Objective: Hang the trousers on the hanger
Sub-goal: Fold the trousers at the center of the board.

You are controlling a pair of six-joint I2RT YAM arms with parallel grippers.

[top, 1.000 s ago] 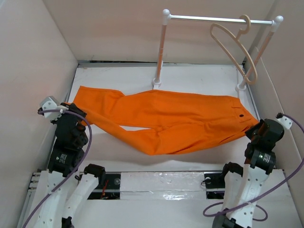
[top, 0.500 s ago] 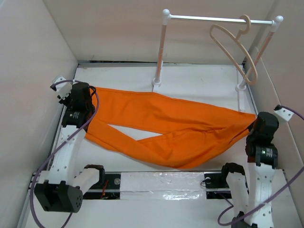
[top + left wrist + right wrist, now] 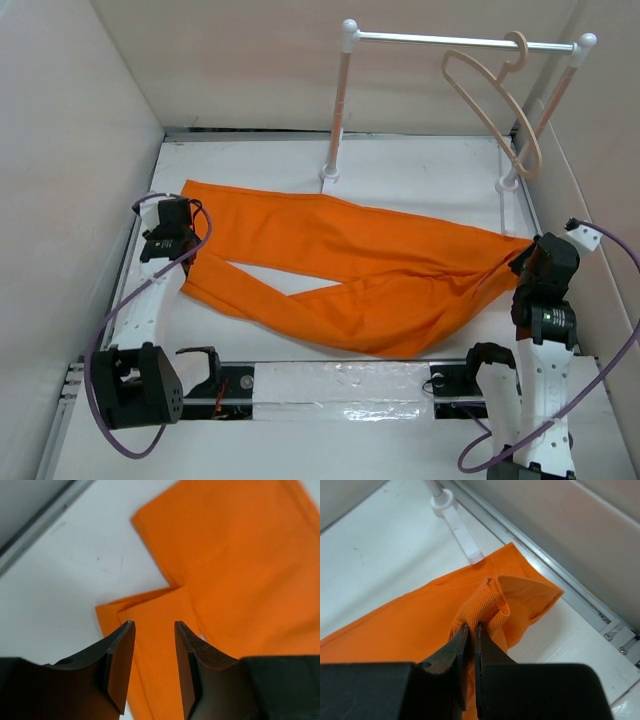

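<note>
Top view, trousers: the bright orange soft cloth trousers (image 3: 350, 265) lay spread across the white table (image 3: 420, 170), with the legs pointing left and the waist end at the right edge.
Top view, hanger: the thin pale beige wooden hanger (image 3: 497, 95) hung by its hook from the white metal rail (image 3: 430, 39) at the far right, well apart from the cloth.
Top view, arms: the left gripper (image 3: 176, 248) sat at the leg ends, and the right gripper (image 3: 525, 262) met the waist end.
Left wrist view, left gripper: its jaws stood apart with nothing between them, over a leg hem. Whether the tips touched the cloth was hard to tell.
Left wrist view, trousers: two orange leg ends overlapped on the white surface.
Right wrist view, right gripper: its jaws were pinched closed on a raised, bunched fold of the waistband.
Right wrist view, surroundings: the rail's white post foot (image 3: 442, 500) stood just beyond the cloth.
</note>
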